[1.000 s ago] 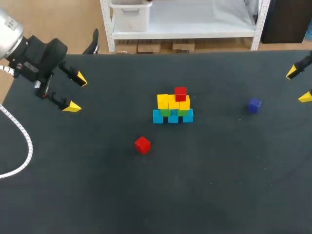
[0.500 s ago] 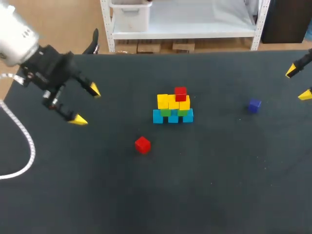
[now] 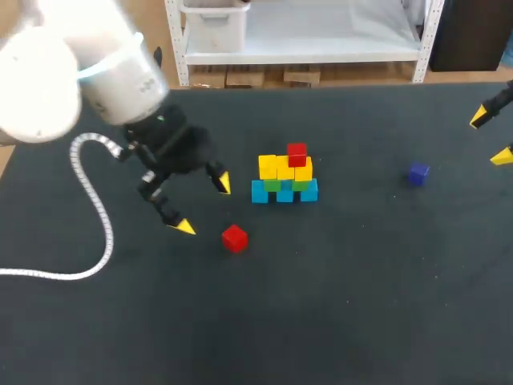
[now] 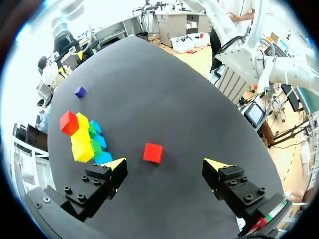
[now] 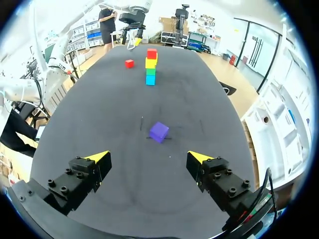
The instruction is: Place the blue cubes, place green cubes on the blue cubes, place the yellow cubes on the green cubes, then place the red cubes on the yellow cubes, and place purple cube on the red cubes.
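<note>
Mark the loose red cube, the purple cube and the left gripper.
loose red cube (image 3: 234, 238), head view, its visible middle.
purple cube (image 5: 159, 132), right wrist view, its top face.
left gripper (image 4: 167, 163), left wrist view, midway between its fingers.

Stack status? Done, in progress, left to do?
Done: blue cubes, green cubes and yellow cubes stacked, one red cube on top. In hand: nothing gripped; open left gripper hovers by the loose red cube. Left: that cube, then the purple cube lying near the open right gripper.

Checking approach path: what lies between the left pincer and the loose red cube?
Only bare table between left pincer and loose red cube, per the left wrist view.
</note>
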Robot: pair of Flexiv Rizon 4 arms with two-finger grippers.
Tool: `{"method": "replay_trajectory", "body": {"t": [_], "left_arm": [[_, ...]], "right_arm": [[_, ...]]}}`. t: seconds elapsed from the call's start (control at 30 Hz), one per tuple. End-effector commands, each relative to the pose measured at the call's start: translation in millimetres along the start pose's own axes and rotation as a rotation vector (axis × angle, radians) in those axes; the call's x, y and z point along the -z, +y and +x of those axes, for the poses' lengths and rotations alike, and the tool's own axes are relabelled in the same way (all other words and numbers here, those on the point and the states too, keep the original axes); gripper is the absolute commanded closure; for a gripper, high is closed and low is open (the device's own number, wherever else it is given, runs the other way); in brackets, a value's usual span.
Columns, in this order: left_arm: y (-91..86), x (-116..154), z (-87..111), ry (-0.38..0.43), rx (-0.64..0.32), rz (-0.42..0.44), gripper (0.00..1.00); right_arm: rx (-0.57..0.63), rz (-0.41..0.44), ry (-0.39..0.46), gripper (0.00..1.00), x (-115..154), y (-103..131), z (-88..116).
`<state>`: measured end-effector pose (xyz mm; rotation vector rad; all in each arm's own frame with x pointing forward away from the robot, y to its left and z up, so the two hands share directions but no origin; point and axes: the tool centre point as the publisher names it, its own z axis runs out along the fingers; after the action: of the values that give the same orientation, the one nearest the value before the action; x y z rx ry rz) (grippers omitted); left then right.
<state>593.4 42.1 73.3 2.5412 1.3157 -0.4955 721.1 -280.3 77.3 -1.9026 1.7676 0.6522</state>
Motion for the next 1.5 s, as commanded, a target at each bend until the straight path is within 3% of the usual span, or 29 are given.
{"method": "replay_trajectory", "body": {"t": [0.03,0.43,0.83,0.93,1.03,1.1,1.17,1.4,1.43,1.47,1.5], "left_arm": [[12.5,-20,-5.8,0.020,-0.008,0.085,0.00],[14.0,-56,-8.2,0.058,0.034,0.117,0.00],[18.2,-67,-4.3,0.053,0.004,0.115,0.00],[18.4,-69,-0.7,0.067,0.000,0.123,0.05],[19.3,-69,3.3,0.070,0.001,0.120,0.22],[19.1,-69,5.5,0.074,0.002,0.119,0.53],[18.9,-70,6.9,0.077,0.002,0.120,0.59],[16.5,-75,8.3,0.086,-0.001,0.131,0.60],[15.9,-75,8.3,0.089,0.001,0.132,0.69],[15.6,-76,8.3,0.094,0.006,0.132,0.86],[15.4,-76,8.3,0.094,0.012,0.131,0.93]], "right_arm": [[0.001,0.000,-0.002,0.00,0,0,0],[0.001,0.000,-0.002,0.00,0,0,0],[0.001,0.000,-0.002,0.00,0,0,0],[0.001,0.000,-0.002,0.00,0,0,0],[0.001,0.000,-0.002,0.00,0,0,0],[0.001,0.000,-0.002,0.00,0,0,0],[0.001,0.000,-0.002,0.00,0,0,0],[0.001,0.000,-0.002,0.00,0,0,0],[0.001,0.000,-0.002,0.00,0,0,0],[0.001,0.000,-0.002,0.00,0,0,0],[0.001,0.000,-0.002,0.00,0,0,0]]}}
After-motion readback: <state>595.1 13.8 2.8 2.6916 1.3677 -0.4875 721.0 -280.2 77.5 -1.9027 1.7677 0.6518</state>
